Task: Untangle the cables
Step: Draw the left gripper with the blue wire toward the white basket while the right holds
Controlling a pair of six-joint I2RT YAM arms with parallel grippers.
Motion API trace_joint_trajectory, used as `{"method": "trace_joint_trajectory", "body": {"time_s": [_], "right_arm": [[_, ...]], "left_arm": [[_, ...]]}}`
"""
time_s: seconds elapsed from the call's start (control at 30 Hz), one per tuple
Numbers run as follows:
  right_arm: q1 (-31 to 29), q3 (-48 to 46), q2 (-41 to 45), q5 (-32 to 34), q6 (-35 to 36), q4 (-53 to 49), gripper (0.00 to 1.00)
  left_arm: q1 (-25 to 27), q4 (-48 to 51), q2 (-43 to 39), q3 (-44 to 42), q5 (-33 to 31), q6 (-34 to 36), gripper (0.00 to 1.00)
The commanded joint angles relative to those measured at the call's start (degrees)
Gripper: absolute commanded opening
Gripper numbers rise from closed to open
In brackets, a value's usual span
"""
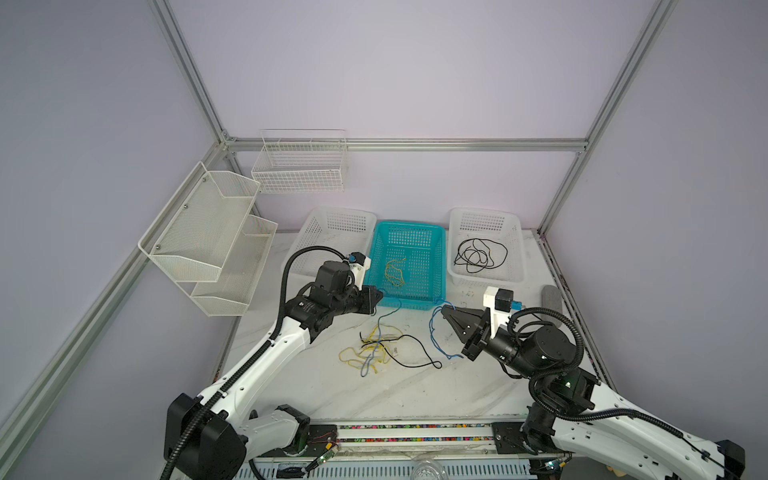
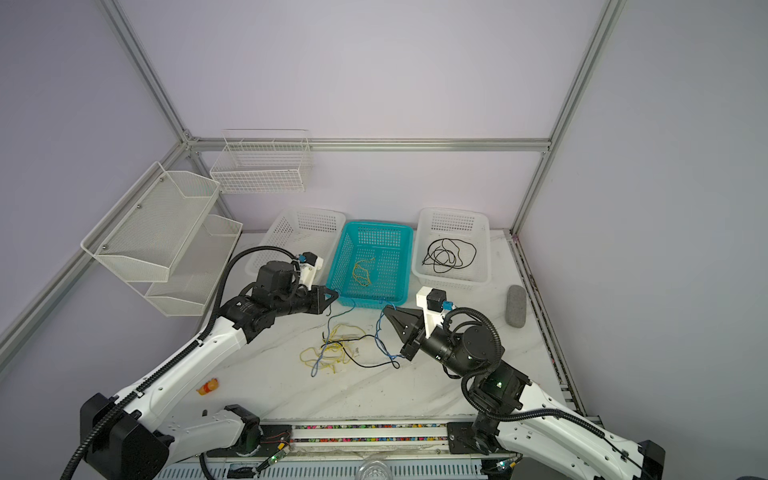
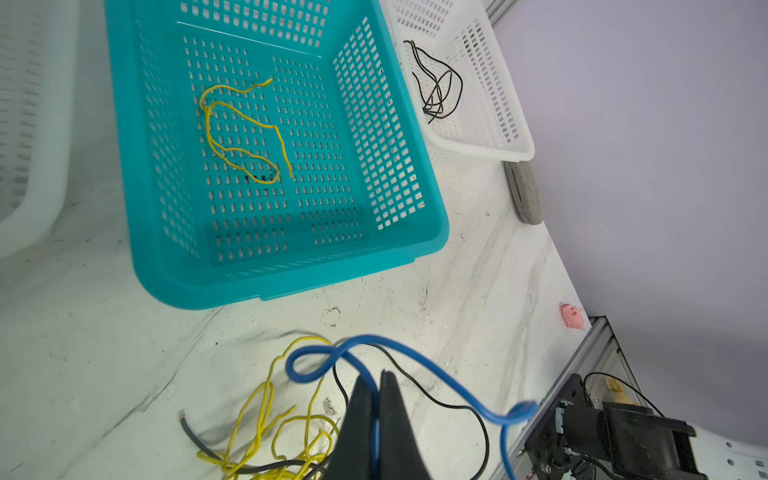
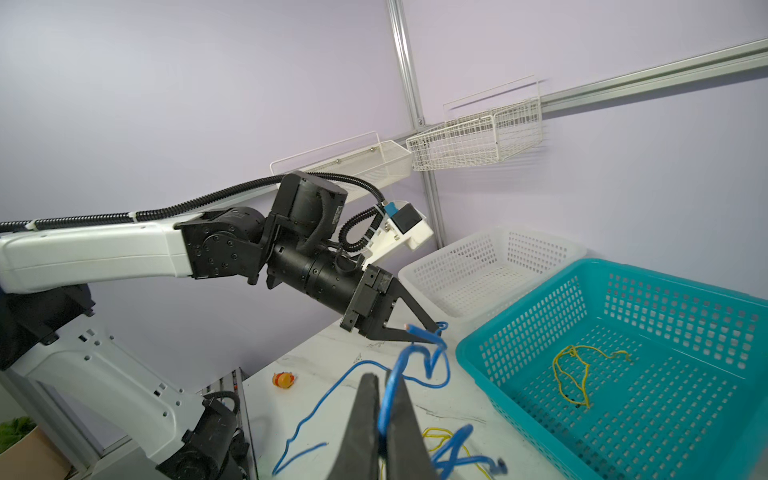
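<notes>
Left claw (image 1: 380,296) sits left of centre in both top views, its jaws squeezed together on a thin blue cable (image 3: 374,340). The left wrist view shows the cable pinched between the black fingers (image 3: 397,424). Right claw (image 1: 444,308), right of centre, is clamped on blue cable too, which passes between its fingers in the right wrist view. Whether both hold one cord or two, I cannot tell.

Beneath them spreads the white marbled surface (image 1: 436,395). Across the middle of the frame stand three perforated plastic baskets. A white basket (image 1: 340,212) is at left, and a teal basket (image 1: 409,226) in the centre holds one yellow cable (image 1: 394,274). A second white basket (image 1: 484,212) at right holds a coiled black cable (image 1: 478,255).

The tangle (image 1: 370,352) lies on the surface below the teal basket, lower in the frame than both claws, between them and nearer the left one. It is loops of limp yellow cables (image 1: 351,360), a long black cable (image 1: 409,366) trailing right, and a blue strand. That strand drops from the left claw and runs top to bottom down the frame into the heap. Freeing it probably calls for a pull toward the top of the frame, along its own line.
</notes>
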State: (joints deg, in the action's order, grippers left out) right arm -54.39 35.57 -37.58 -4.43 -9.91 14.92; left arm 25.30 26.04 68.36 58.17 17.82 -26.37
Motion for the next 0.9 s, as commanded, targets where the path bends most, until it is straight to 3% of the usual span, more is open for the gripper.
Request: {"method": "trace_joint_trajectory", "body": {"time_s": [0.0, 0.4, 0.87], "right_arm": [[-0.3, -0.5, 1.2, 4.3, -1.8, -1.9, 0.00], [-0.3, -4.8, 3.4, 9.2, -6.8, -3.3, 0.00], [-0.3, -5.3, 0.9, 7.1, -6.1, -1.9, 0.00]], "left_arm": [[-0.8, -0.9, -2.1, 2.7, -2.1, 0.9, 0.00], [-1.1, -1.2, -0.5, 7.5, -7.8, 2.7, 0.00], [-9.0, -2.1, 5.4, 17.3, -24.6, 5.2, 0.00]]}}
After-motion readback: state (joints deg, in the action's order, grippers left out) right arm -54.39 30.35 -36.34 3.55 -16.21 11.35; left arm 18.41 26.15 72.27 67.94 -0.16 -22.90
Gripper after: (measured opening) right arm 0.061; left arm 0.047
